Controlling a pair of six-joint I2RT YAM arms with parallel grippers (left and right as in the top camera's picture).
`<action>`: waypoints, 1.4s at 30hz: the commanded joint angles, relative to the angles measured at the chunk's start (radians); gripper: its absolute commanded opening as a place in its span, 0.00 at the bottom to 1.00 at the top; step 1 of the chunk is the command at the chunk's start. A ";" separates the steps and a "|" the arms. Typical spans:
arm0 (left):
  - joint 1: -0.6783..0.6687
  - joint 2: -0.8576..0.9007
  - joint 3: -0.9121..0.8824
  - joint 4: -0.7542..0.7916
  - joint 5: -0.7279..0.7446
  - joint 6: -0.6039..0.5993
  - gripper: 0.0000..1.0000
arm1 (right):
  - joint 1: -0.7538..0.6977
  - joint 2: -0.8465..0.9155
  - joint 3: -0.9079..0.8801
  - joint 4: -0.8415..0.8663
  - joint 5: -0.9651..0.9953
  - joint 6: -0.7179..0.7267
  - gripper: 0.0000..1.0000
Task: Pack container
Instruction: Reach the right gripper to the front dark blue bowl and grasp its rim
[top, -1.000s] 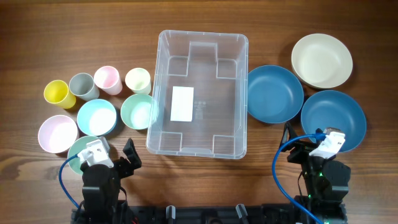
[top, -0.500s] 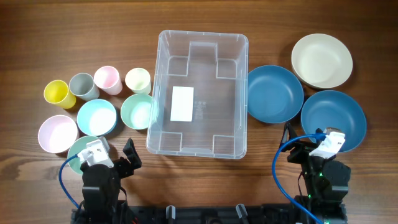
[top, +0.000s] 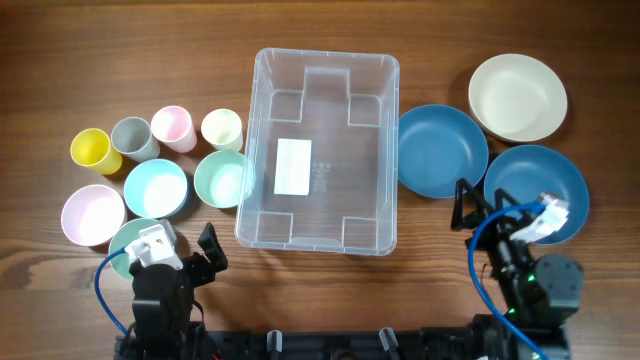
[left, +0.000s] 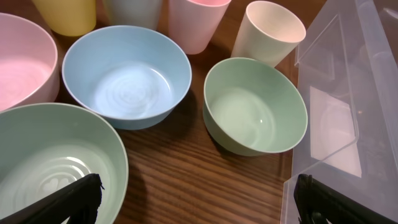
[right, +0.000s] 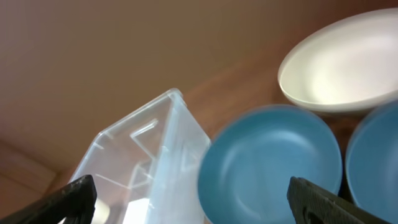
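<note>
**Jaws released on both arms, container (top: 330, 110) mid-bench (top: 100, 50)**

Left jaws stand spread wide off the container's near-left corner, with nothing between them. From that wrist I see a green bowl (left: 255, 106) just beside the container's left wall and a light blue bowl (left: 127, 74) further left. Right jaws are likewise parted and grasp nothing, off the container's near-right corner, beside a dark blue dish (top: 535, 185). A second dark blue dish (top: 441, 151) sits just beside the container's right wall, with a cream dish (top: 518, 97) beyond it. A row of cups (top: 172, 127) stands left of the container.
</note>
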 joint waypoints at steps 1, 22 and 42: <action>0.006 -0.007 -0.005 -0.001 0.009 -0.002 1.00 | 0.004 0.274 0.319 -0.093 0.040 -0.147 0.99; 0.006 -0.007 -0.005 -0.001 0.009 -0.002 1.00 | -0.647 1.189 0.768 -0.706 0.214 0.064 1.00; 0.006 -0.007 -0.005 -0.001 0.009 -0.002 1.00 | -0.698 1.189 0.388 -0.369 0.195 0.093 0.47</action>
